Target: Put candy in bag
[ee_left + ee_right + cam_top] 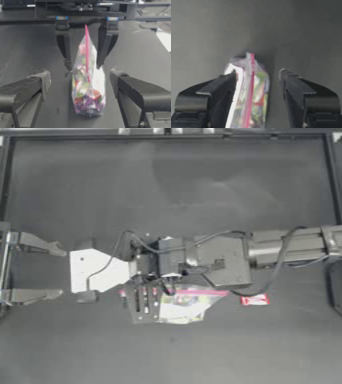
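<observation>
We look down on a dark table (167, 188) with a metal rail along its far edge, and both arms meet near its left side. The bag (187, 303) lies on the table just in front of them, its pink seal strip on the side nearest the grippers and coloured sweets showing through the clear plastic. The candy (254, 300), red with a white middle, lies flat on the table just beside the bag, on the right arm's side and apart from it. The left gripper (141, 300) reaches in from the left and sits well clear of the bag's left end; in its wrist view its jaws are spread wide, one on each side of the bag (88, 87), and neither presses it. The right gripper (170, 278) reaches across from the right to the bag's seal edge. In its wrist view its jaws are also parted, with the bag (249, 95) and the pink strip between them; one jaw lies against the plastic and the other stands clear of it. The left wrist view shows those same jaws (85, 50) farther off, straddling the strip.
</observation>
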You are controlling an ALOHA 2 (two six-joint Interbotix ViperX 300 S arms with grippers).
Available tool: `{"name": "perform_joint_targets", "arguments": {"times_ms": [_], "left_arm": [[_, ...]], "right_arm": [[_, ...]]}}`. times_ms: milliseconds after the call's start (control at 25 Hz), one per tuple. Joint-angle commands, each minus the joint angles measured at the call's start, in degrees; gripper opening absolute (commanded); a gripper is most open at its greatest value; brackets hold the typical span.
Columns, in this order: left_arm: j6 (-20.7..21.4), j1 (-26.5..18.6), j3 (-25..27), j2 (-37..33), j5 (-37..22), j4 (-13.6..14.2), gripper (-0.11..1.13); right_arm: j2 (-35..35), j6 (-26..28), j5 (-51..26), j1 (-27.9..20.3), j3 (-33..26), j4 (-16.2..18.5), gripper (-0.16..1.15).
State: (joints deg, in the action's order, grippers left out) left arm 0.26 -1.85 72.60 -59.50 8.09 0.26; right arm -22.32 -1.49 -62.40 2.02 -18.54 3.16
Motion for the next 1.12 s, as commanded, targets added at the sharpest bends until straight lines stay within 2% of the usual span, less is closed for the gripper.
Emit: {"name": "perform_joint_targets", "arguments": {"times_ms": [40, 400, 800, 1120], "left_arm": [[0.0, -0.1, -0.5, 0.7, 0.3, 0.0, 1.00], [0.0, -0.1, -0.3, 0.6, 0.3, 0.0, 1.00], [-0.1, -0.1, 0.0, 0.4, 0.3, 0.0, 1.00], [-0.1, -0.1, 0.0, 0.4, 0.3, 0.0, 1.00]], "right_arm": [[0.6, -0.1, -0.1, 0.0, -2.4, -0.3, 0.85], [-0.5, -0.3, -0.7, 0.1, -3.6, -1.5, 0.84], [-1.2, -0.3, -1.3, 0.2, -4.0, -1.5, 0.75], [-1.7, -0.3, -1.3, 0.4, -4.5, -1.7, 0.74]]}}
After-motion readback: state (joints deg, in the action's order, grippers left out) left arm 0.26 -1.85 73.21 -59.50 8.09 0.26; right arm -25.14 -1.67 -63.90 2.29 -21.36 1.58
